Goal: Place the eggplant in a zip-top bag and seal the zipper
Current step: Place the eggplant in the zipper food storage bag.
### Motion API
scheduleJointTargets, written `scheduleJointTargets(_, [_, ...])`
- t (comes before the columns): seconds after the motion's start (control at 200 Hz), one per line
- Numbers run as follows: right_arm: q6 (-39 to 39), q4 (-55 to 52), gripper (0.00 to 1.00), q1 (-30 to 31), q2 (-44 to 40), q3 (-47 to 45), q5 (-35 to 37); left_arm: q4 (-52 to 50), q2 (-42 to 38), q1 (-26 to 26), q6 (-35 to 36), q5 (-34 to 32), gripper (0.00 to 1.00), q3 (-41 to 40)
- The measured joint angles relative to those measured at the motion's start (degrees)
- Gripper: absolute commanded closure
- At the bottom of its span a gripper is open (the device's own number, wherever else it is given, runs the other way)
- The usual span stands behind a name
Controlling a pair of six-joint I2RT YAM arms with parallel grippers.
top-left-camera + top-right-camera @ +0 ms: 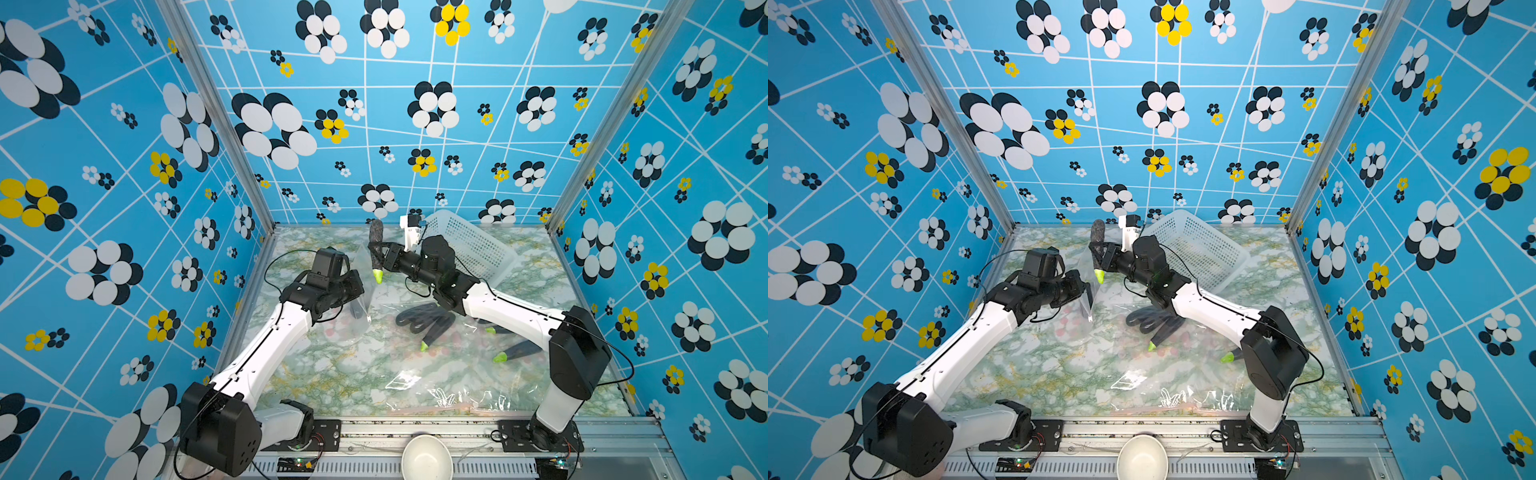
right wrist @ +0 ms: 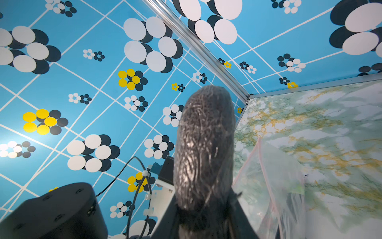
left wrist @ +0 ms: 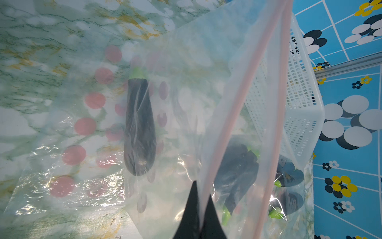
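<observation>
left gripper (image 3: 201,193): yours is clamped fully closed on the rim of the zip-top bag (image 3: 186,93), right at the pink zipper strip (image 3: 244,93). The bag hangs from it, lower part draped on the marble table (image 1: 332,374).
right gripper (image 1: 378,253): jaws narrowed around the held eggplant (image 1: 376,232) at mid-body; you see a finger on each side in the right wrist view.
held eggplant: upright, green stem end down, dark rounded end up, in the air and off the table.
eggplant vs bag: outside the bag, stem tip just beside the bag's raised top edge in both top views. Not in yet.
bag mouth: gaping; the two pink strips spread apart away from your pinch, so the zipper is unsealed.
second eggplant (image 3: 139,128): shows through the plastic in the left wrist view. You can't tell if it's inside the bag or behind it.
loose eggplants (image 1: 424,320): dark cluster on the table under your right forearm.
another eggplant (image 1: 515,351): lies nearer the right elbow, green tip toward the left. There's clear plastic around these; whether they're bagged, can't tell.
basket (image 1: 469,245): white mesh, tilted, at the back of the table behind the right arm.
spare bags (image 1: 449,395): crumpled clear plastic near the front edge.
bowl (image 1: 426,457): white, on the front rail between the two arm bases.
</observation>
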Motion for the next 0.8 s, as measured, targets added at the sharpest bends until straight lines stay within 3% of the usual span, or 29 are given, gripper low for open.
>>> scheduleJointTargets(0.425, [0.74, 0.52, 0.74, 1.66, 7.8, 3.65, 2.23, 0.87, -0.07, 0.0, -0.46, 0.98, 1.0, -0.22])
scheduleJointTargets(0.8, [-6.36, -4.68, 0.51, 3.37, 7.65, 3.43, 6.62, 0.81, -0.94, 0.0, -0.42, 0.55, 1.0, -0.2])
